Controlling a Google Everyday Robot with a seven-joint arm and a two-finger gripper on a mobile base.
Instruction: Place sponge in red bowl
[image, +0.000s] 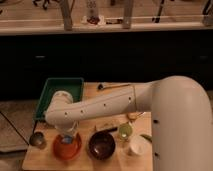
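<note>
Now placing step: gripper (67, 133) low over red bowl (76, 149), near left. Blue fingertips over the bowl. Grip state: cannot tell. Next, likely: release if held, lift clear.

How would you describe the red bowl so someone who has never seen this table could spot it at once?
On the wooden table, look at the front row, just ahead of the green tray. The red bowl sits under the claw, between a small metal cup and a dark bowl. It alone is orange-red.
</note>
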